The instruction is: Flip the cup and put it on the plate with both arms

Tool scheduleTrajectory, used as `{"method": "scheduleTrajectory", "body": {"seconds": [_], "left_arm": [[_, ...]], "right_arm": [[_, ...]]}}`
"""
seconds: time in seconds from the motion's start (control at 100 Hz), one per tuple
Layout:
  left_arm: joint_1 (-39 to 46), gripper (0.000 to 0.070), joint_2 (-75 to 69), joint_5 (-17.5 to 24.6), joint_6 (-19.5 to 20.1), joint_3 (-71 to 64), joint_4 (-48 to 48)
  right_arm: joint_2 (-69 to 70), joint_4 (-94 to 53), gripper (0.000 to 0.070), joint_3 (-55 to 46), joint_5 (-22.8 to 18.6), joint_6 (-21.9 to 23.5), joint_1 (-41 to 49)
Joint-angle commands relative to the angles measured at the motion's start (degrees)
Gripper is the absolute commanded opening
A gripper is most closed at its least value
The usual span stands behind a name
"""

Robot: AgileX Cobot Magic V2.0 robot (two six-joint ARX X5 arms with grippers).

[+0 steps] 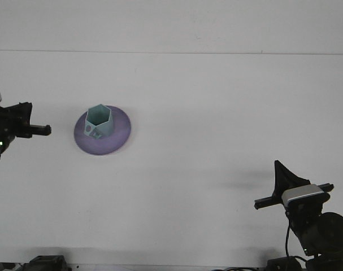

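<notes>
A teal hexagonal cup (99, 120) stands upright, mouth up, on the purple plate (112, 140) left of the table's middle. Nothing touches it. My left gripper (38, 118) is at the far left edge of the view, well clear of the plate, closed and empty, its dark fingers (42, 130) pointing right toward the plate. My right gripper (282, 174) sits low at the bottom right, far from the cup, fingers pointing up, closed with nothing in it.
The white table (216, 113) stretches flat around the plate. The right arm's base and camera block (304, 195) occupy the bottom right corner. A dark piece of the left arm's base (44, 262) shows at the bottom left.
</notes>
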Motion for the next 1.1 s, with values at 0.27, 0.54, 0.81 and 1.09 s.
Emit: {"method": "scheduleTrajectory", "body": {"seconds": [0.27,0.54,0.81,1.09], "left_arm": [[0.0,0.0012,-37.5,0.1,0.9,-61.1,39.8],[0.0,0.0012,-57.6,-0.2,-3.6,-82.9,52.8],[0.0,0.0014,-59.8,-0.2,-3.6,-82.8,55.9],[0.0,0.0013,-59.8,-0.2,-3.6,-82.8,55.7]], "right_arm": [[-4.7,9.7,0.0005,-8.9,-1.0,2.2,0.0],[-7.2,10.1,0.0005,-11.2,0.1,2.3,0.1],[-7.2,10.6,0.0005,-11.2,-0.1,2.3,0.1],[-7.1,10.6,0.0005,-11.2,-0.1,2.3,0.0]]}}
